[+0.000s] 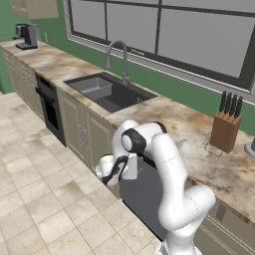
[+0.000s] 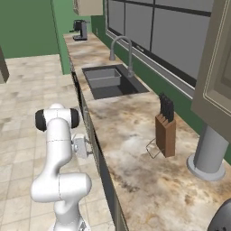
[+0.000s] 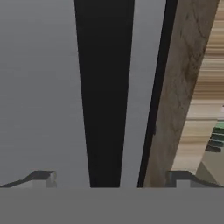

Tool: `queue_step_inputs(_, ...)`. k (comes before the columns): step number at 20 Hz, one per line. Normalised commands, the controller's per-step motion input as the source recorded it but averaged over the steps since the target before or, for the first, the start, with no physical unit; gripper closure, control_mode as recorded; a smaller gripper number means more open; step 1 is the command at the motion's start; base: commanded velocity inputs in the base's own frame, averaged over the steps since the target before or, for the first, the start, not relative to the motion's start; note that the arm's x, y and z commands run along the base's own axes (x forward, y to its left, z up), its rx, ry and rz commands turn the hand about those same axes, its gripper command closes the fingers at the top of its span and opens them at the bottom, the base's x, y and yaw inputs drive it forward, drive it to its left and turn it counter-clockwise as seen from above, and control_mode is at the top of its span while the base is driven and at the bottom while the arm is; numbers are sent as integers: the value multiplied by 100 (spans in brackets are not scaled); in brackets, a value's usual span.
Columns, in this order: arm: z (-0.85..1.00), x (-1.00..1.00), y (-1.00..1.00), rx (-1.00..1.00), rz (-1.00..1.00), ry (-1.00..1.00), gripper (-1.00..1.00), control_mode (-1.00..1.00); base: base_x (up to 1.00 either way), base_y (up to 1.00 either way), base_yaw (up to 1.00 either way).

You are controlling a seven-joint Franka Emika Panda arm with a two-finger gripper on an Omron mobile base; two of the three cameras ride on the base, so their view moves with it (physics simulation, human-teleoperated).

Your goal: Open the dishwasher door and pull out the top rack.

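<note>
The dishwasher door (image 1: 143, 195) is a dark grey panel under the counter, and it stands shut. In the hand view the door (image 3: 39, 87) is very close, with its long black bar handle (image 3: 105, 87) running up the picture. My gripper (image 3: 111, 178) is open, one fingertip (image 3: 41, 177) on each side of the handle, and nothing is held. From the base views the gripper (image 1: 128, 168) (image 2: 88, 149) is level with the door's top edge, just under the counter lip. The top rack is hidden behind the shut door.
The marbled counter (image 1: 179, 129) overhangs the door. A black sink (image 1: 107, 92) with a faucet (image 1: 117, 55) lies to the left, and a knife block (image 1: 225, 127) stands to the right. Further left are the black oven front (image 1: 49, 107) and a coffee machine (image 1: 26, 36). Tiled floor (image 1: 45, 199) gives room behind me.
</note>
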Motion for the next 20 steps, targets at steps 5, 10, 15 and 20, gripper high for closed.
queue_step_inputs(5,-3,52,-15,3,11,0,-100,-100,0,0,0)
queue_step_inputs(10,-5,40,-4,1,0,1,-100,-100,0,0,0)
queue_step_inputs(15,-49,50,0,0,0,4,-100,-100,0,0,0)
queue_step_inputs(20,-72,41,0,-1,0,1,-100,-100,0,0,0)
